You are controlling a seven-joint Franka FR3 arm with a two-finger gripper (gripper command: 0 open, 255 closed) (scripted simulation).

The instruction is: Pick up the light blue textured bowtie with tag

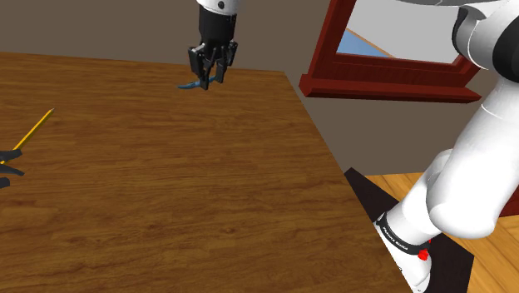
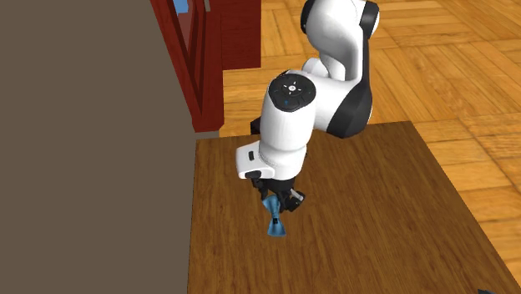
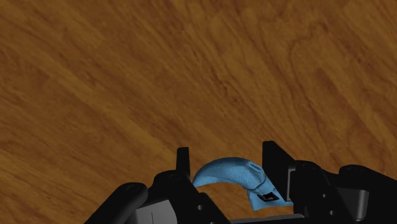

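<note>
Hand (image 1: 211, 76) clamped on blue bowtie (image 2: 274, 219), above worktop (image 1: 166, 183); bowtie hangs at hand's 6 o'clock.

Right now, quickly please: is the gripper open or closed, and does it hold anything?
Gripper: closed on the blue bowtie, clasped between its two fingers.

You see a light blue, textured bowtie (image 3: 229, 173) with a small dark tag at its middle. It curves between the black gripper's (image 1: 211, 76) fingers, clasped and lifted off the wooden table (image 1: 166, 183), near its far edge in the shoulder view.
</note>
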